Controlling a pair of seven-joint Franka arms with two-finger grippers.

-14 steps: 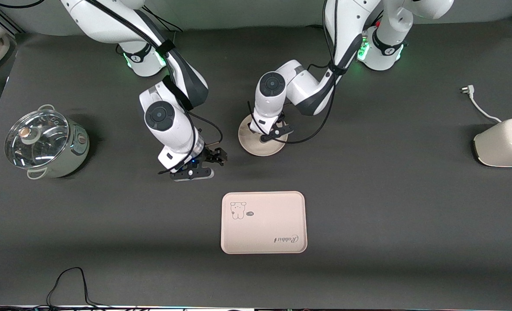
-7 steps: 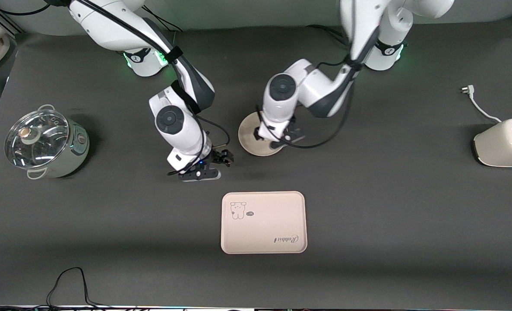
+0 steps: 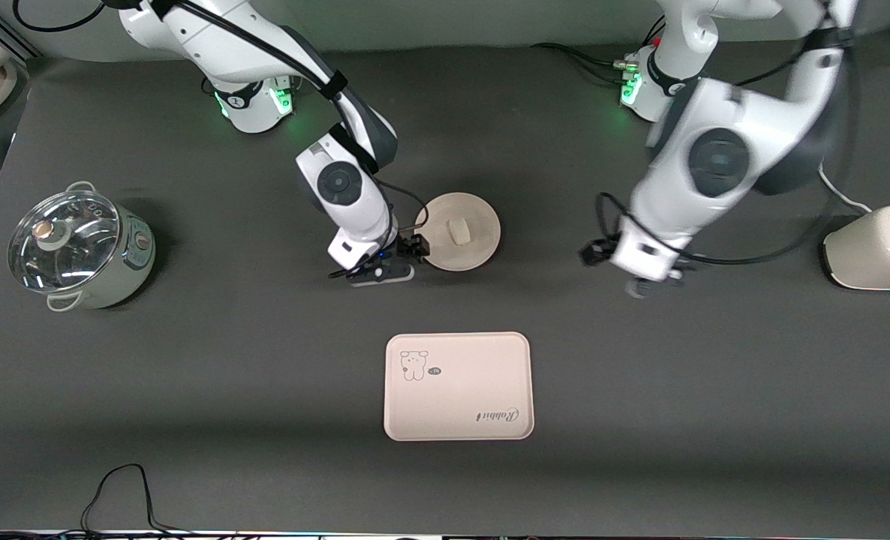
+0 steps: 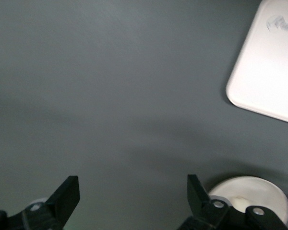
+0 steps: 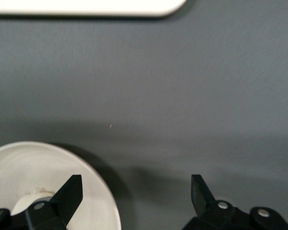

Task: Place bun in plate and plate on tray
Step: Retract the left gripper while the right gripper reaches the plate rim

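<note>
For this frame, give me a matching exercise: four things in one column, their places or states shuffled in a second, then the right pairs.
1. small white bun
2. round cream-beige plate
3. cream-pink rectangular tray
4. left gripper

A. open, over bare mat toward the left arm's end
B. lying on the plate
C. bare, nearest the front camera
D. on the mat, beside the open right gripper

Pairs: 1-B, 2-D, 3-C, 4-A

White bun (image 3: 459, 232) lies in plate (image 3: 475, 251), tray (image 3: 458, 386) nearer.
</note>
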